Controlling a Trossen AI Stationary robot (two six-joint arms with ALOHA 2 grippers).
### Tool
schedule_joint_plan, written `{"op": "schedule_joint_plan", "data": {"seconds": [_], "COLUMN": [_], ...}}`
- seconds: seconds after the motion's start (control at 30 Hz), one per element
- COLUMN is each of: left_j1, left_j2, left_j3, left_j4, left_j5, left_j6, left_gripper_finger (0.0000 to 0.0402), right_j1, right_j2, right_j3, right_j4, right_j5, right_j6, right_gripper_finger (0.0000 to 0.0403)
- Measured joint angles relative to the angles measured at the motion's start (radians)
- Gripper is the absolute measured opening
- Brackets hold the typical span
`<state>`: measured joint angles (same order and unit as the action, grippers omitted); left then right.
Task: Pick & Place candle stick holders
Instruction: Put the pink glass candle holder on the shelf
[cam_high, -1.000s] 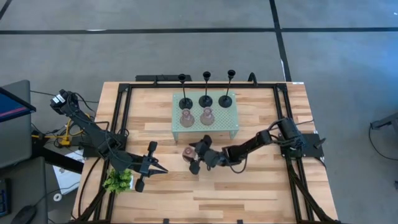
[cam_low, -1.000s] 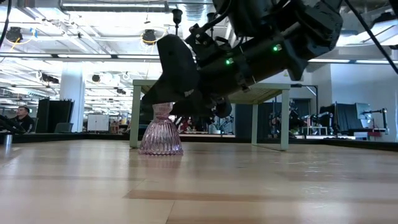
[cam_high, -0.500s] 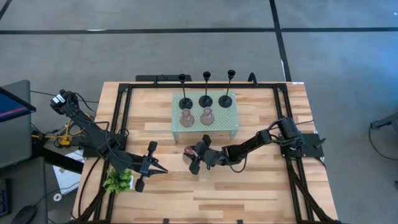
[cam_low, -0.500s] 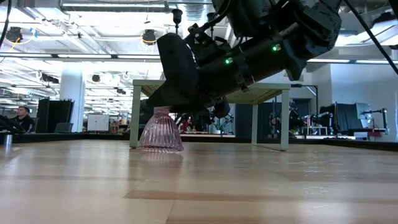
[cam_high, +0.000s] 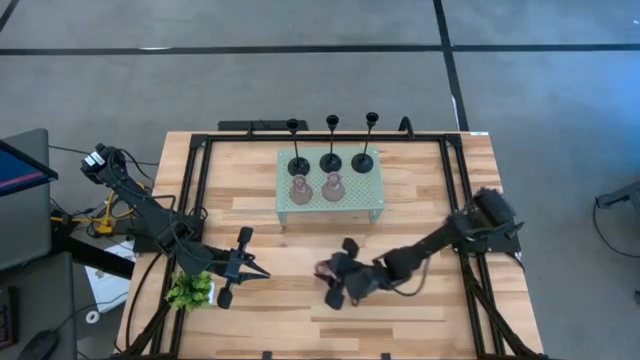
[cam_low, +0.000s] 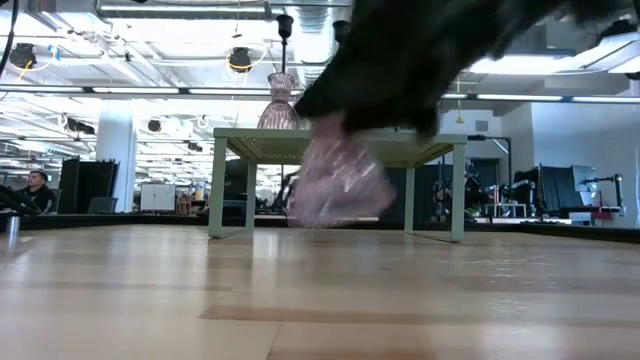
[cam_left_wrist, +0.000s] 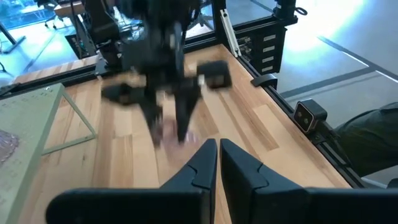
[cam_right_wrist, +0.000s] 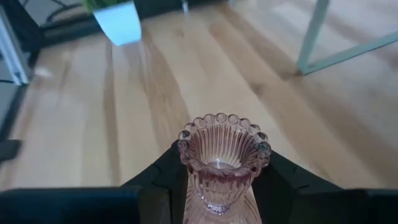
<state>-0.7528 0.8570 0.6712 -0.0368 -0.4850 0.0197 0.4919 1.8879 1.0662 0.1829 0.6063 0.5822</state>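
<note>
pinkish-brown ribbed glass sits clamped between the dark fingers of the right gripper (cam_high: 332, 283): one short candle stick holder (cam_right_wrist: 222, 163), its beaded rim facing the wrist camera and the jaws pressing its narrow neck from both sides. in the high view this gripper is over the near middle of the wooden table (cam_high: 420, 190), well in front of the pale green stand (cam_high: 365, 205). in the low view the held piece shows as a pink blur (cam_low: 338, 180) clear of the tabletop, under the dark mass of the arm.

on the stand two more short pinkish holders (cam_high: 300, 188) (cam_high: 332, 187) stand side by side along its front edge, and behind them three black holders (cam_high: 298, 165) (cam_high: 331, 160) (cam_high: 364, 161) stand in a row, thin stems upright on round bases.

the left gripper (cam_high: 262, 273) waits at the table's near left, just beside the small green plant (cam_high: 189, 291), its fingers pressed together with nothing between them. its wrist view shows those two fingers (cam_left_wrist: 205, 165) touching, and farther off the right arm blurred over the boards.

in the low view a person (cam_low: 35, 187) sits far back at the left edge of the room.
</note>
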Motion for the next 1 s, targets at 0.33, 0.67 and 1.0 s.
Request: {"op": "schedule_joint_plan", "data": {"seconds": [0.33,0.67,1.0], "left_j1": [0.0,0.0,0.0], "left_j2": [0.0,0.0,0.0], "left_j3": [0.0,0.0,0.0], "left_j4": [0.0,0.0,0.0], "left_j5": [0.0,0.0,0.0], "left_j6": [-0.001,0.0,-0.001], "left_gripper_finger": [0.0021,0.0021,0.0021], "right_j1": [0.137,-0.051,-0.225], "right_j2": [-0.366,-0.57,-0.613], "right_j3": [0.001,0.001,-0.097], "right_j4": [-0.474,-0.573,-0.542], "right_j5": [0.36,0.349,0.281], "right_j6": [0.122,-0.107,-0.216], "right_gripper_finger": [0.0125,0.0125,0.0125]}}
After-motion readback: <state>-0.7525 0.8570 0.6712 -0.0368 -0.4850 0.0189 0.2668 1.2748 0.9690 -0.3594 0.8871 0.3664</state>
